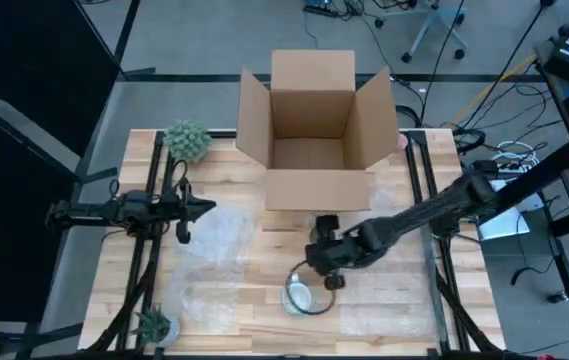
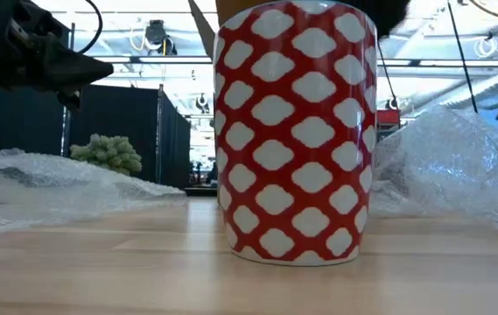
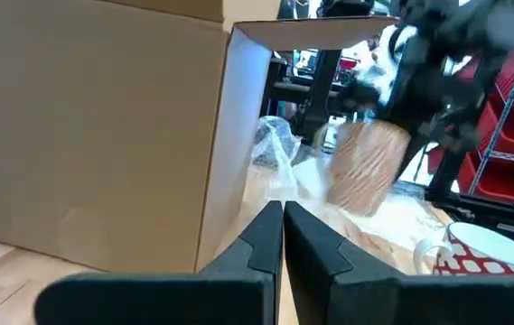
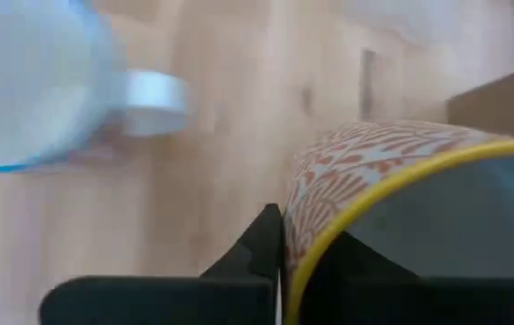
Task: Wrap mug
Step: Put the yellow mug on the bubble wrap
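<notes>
A red mug with white cloud shapes (image 2: 297, 131) stands upright on the wooden table near its front edge; from above its white inside (image 1: 299, 295) shows, and its handle (image 4: 153, 90) points to the far side. Just behind it my right gripper (image 1: 324, 252) is shut on a second mug with an orange pattern and a yellow rim (image 3: 369, 167). My left gripper (image 1: 199, 208) hovers shut over the table's left half and touches nothing. Sheets of bubble wrap (image 1: 214, 240) lie flat on the table. My right gripper holds the orange patterned mug by its wall at the yellow rim (image 4: 329, 236), one finger (image 4: 261, 239) outside and the other inside the mug. The fingers come from above, pointing down. The mug hangs upright below them; whether its base touches the table, I cannot tell.
An open cardboard box (image 1: 314, 130) stands at the table's far middle, flaps up. More bubble wrap (image 2: 459, 157) lies on the right side. A green plant ball (image 1: 186, 140) sits at the far left and a small plant (image 1: 152, 325) at the near left corner.
</notes>
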Action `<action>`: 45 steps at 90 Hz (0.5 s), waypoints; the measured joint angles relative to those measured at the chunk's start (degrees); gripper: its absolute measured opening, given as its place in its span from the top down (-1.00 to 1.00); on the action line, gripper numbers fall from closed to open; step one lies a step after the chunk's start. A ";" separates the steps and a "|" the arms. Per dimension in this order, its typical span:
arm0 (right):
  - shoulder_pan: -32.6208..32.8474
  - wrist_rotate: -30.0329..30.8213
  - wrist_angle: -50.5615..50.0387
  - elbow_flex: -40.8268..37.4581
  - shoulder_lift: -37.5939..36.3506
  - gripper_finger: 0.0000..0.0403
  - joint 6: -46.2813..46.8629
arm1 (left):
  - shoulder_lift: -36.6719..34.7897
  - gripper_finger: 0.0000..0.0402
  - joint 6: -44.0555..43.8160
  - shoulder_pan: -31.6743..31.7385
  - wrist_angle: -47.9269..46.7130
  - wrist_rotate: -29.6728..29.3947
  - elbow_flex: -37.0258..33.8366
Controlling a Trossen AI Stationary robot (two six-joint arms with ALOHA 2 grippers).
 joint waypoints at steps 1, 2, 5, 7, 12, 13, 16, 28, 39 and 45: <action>0.32 -0.64 -0.57 0.04 -0.59 0.97 0.83 | 0.00 1.00 0.01 0.00 0.00 -0.01 0.00; 0.64 -1.30 -1.18 0.07 -1.18 0.97 1.67 | 0.00 1.00 0.01 0.00 0.00 -0.06 0.00; 1.68 -3.16 -3.35 0.07 -2.83 0.97 4.23 | 0.00 1.00 0.00 0.00 0.02 -0.22 0.00; 2.52 -4.39 -5.22 0.07 -3.76 0.97 6.28 | 0.00 1.00 -0.01 0.00 0.02 -0.33 0.00; 4.56 -6.19 -10.21 0.07 -5.33 0.98 11.25 | 0.00 1.00 -0.01 0.00 -0.07 -0.41 0.00; 4.95 -6.37 -11.28 0.07 -5.54 0.98 12.25 | 0.00 1.00 -0.01 0.00 -0.11 -0.41 0.00; 6.28 -6.51 -14.66 0.05 -5.93 0.98 15.36 | 0.00 1.00 0.00 0.00 -0.29 -0.41 0.00; 10.76 -5.83 -27.79 -0.01 -5.57 0.99 27.62 | 0.00 1.00 -0.01 0.00 -1.10 -0.41 0.00; 12.97 -4.39 -30.16 -2.80 -4.76 0.99 32.55 | 0.00 1.00 0.01 0.00 -1.14 -0.41 0.00; 12.97 -5.53 -30.06 -6.02 -4.67 0.99 33.91 | 0.00 1.00 0.01 0.00 -1.17 -0.41 0.00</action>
